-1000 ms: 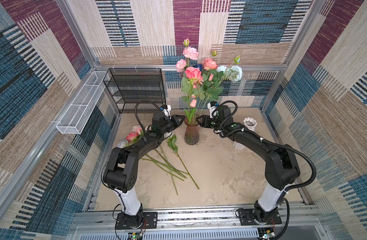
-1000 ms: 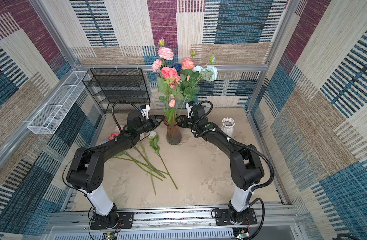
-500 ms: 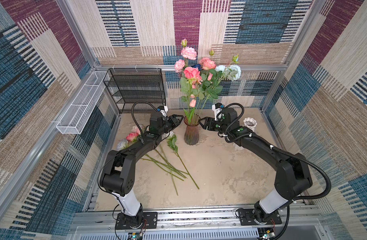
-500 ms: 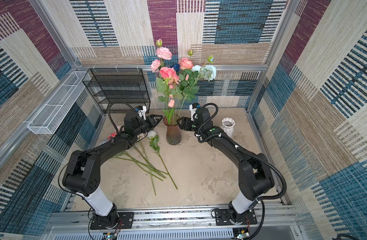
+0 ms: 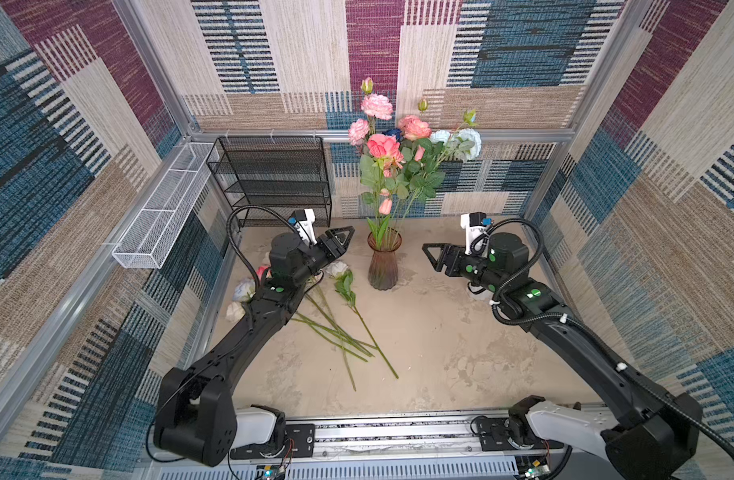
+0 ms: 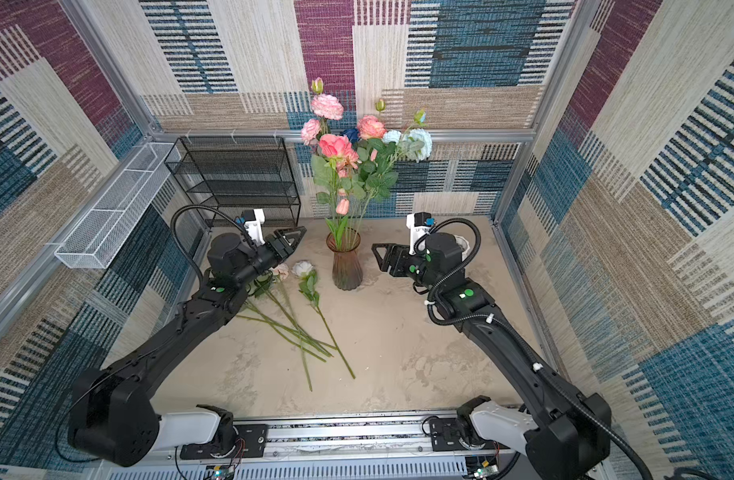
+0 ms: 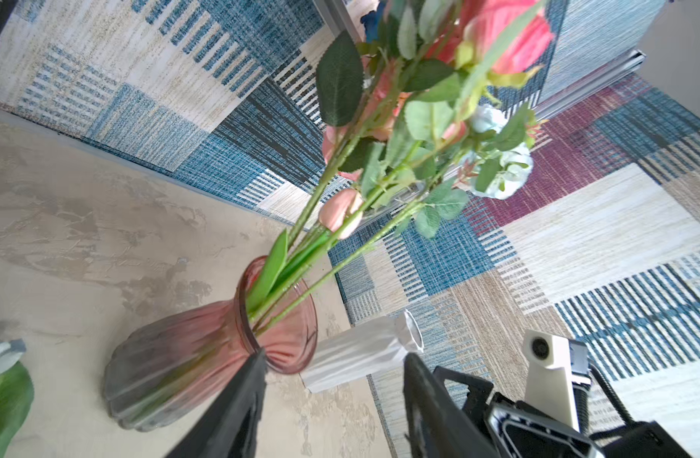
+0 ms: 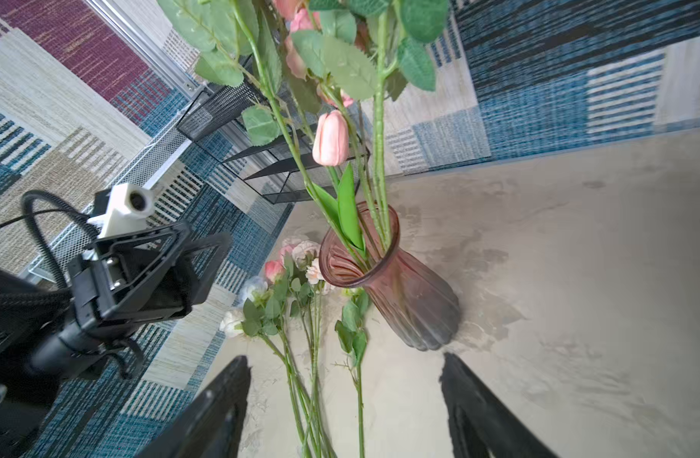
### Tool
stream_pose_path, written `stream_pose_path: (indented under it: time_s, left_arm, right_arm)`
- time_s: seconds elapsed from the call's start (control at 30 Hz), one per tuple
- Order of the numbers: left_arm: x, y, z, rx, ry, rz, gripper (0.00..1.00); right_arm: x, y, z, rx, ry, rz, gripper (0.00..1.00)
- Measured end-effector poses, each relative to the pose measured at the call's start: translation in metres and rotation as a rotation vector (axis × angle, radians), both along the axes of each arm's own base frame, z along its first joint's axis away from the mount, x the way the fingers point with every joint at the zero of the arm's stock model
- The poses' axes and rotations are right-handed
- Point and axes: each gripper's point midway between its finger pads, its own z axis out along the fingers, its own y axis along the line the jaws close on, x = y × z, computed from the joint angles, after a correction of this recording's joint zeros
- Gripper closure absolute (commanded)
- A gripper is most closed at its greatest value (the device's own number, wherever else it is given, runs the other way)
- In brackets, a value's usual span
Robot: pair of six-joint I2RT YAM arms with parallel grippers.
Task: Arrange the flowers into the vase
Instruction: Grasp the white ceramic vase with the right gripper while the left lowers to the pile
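The sand-coloured table point(image 5: 440, 353) takes the whole floor of the cell. At its far edge stands a black mesh rack point(image 5: 273, 174), and a white wire basket point(image 5: 161, 216) is fixed along the left wall beside it.

The standing flowers point(image 5: 398, 166) are pink, peach and pale blue, with one dark blue. They rise high out of the vase point(image 5: 382, 266), a ribbed pinkish glass one, upright near the far middle of the table. Their green stems pass through its mouth and spread a little above it. The loose flowers point(image 5: 336, 328) lie flat on the table to the left of the vase. Their heads are toward the far side and their stems cross each other toward the near side. In both top views the left arm hides some of the heads.

The left tool point(image 5: 345, 239) hangs in the air just left of the vase rim, above the heads of the loose flowers. Its jaws are parted and hold nothing. The right tool point(image 5: 429, 255) hangs on the right side of the vase, a little farther from it, with jaws wide apart and empty. Neither tool touches the vase or a flower.

A small white vessel point(image 7: 360, 353) stands to the right of the vase, on the side of the right arm.
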Motion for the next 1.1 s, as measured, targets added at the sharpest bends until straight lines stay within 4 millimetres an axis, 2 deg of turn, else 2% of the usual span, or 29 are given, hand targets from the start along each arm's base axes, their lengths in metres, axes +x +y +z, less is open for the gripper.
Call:
stream_pose_path:
  time_s: [0.1, 0.17, 0.27, 0.33, 0.43, 0.57, 0.67, 0.77, 0.87, 1.1]
  left_arm:
    - [-0.024, 0.007, 0.0, 0.0, -0.002, 0.003, 0.36]
    - [-0.041, 0.011, -0.009, 0.01, 0.02, -0.003, 0.31]
    - [-0.064, 0.016, -0.02, 0.035, 0.049, -0.017, 0.23]
    - [-0.077, 0.019, -0.026, 0.05, 0.063, -0.019, 0.1]
    - [-0.091, 0.024, -0.031, 0.071, 0.073, -0.021, 0.02]
    - [-0.101, 0.027, -0.033, 0.093, 0.073, -0.021, 0.01]
    - [-0.105, 0.028, -0.038, 0.099, 0.081, -0.022, 0.02]
    - [-0.108, 0.029, -0.046, 0.104, 0.098, -0.021, 0.02]
    - [-0.111, 0.03, -0.051, 0.107, 0.109, -0.022, 0.02]
    - [-0.113, 0.032, -0.057, 0.112, 0.117, -0.019, 0.03]
  right_arm:
    - [-0.013, -0.019, 0.005, -0.023, -0.014, -0.066, 0.14]
    - [-0.02, -0.035, 0.005, -0.048, -0.012, -0.13, 0.06]
    - [-0.021, -0.054, -0.002, -0.103, 0.011, -0.221, 0.03]
    - [-0.017, -0.067, -0.012, -0.149, 0.046, -0.286, 0.0]
    - [-0.008, -0.094, -0.023, -0.22, 0.084, -0.399, 0.01]
    - [0.015, -0.144, -0.036, -0.276, 0.134, -0.567, 0.0]
    - [0.026, -0.17, -0.042, -0.286, 0.166, -0.641, 0.0]
    - [0.047, -0.182, -0.043, -0.282, 0.184, -0.657, 0.0]
    - [0.063, -0.191, -0.056, -0.294, 0.217, -0.658, 0.0]
    - [0.086, -0.186, -0.079, -0.331, 0.275, -0.593, 0.0]
